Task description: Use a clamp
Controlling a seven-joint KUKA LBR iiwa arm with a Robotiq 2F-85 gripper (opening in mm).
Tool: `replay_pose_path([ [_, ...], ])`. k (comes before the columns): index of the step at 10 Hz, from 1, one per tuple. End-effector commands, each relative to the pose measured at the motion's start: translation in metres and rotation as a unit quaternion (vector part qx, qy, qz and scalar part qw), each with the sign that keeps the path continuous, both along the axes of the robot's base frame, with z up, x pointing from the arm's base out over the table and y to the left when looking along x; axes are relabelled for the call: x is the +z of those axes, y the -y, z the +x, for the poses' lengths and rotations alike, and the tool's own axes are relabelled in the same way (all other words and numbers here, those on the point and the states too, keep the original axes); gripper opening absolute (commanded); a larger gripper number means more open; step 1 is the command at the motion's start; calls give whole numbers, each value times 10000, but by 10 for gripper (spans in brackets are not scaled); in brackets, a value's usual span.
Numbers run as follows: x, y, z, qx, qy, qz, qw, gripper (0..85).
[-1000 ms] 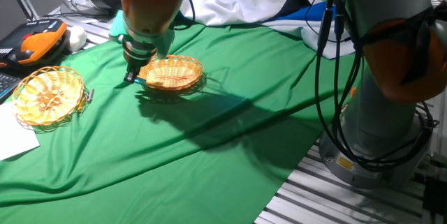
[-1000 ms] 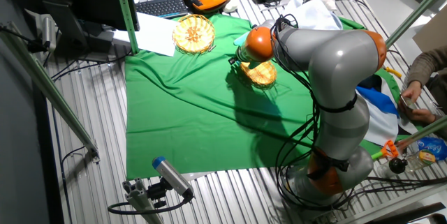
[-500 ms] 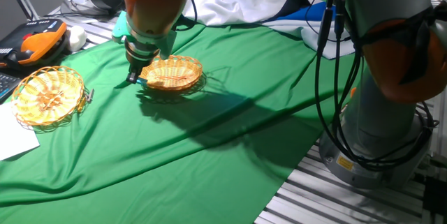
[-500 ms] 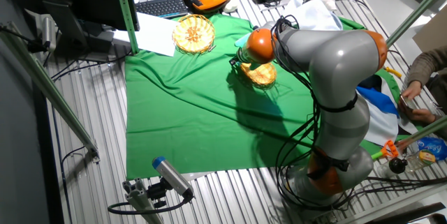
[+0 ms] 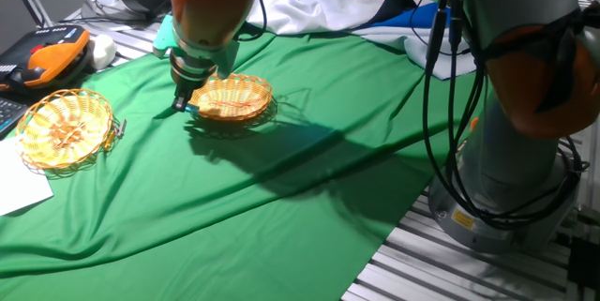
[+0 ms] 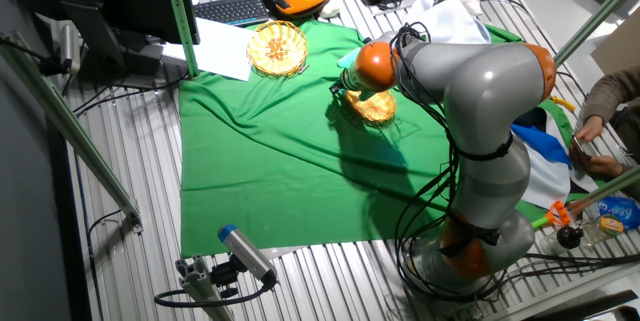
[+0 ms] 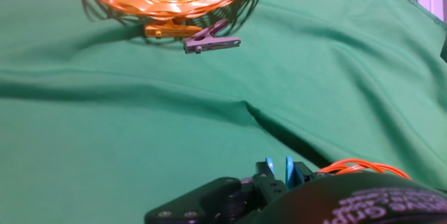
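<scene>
Now clamp [image 7: 279, 170] sits pinched in gripper [image 7: 278, 182].

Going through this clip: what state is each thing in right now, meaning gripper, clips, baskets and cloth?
Two-finger gripper: shut on the teal clamp.
Teal plastic clamp: held, two prongs sticking out.
Wicker basket beside the gripper: upright on the cloth.
Far wicker basket: upright.
Grey metal-looking clip: closed, at the far basket's rim.
Orange clip: closed, at the same rim.
Green cloth: spread, wrinkled.
</scene>
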State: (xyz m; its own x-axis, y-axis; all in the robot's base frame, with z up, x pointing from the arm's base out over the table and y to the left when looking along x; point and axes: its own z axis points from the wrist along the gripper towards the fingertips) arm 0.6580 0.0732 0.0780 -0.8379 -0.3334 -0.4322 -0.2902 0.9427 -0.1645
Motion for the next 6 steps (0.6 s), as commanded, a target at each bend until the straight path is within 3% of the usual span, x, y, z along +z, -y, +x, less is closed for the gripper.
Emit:
replay_pose_path([
  [1, 3, -4, 2, 8, -8, 4, 10000, 0],
  [6, 10, -3, 3, 8, 8, -27, 10000, 0],
])
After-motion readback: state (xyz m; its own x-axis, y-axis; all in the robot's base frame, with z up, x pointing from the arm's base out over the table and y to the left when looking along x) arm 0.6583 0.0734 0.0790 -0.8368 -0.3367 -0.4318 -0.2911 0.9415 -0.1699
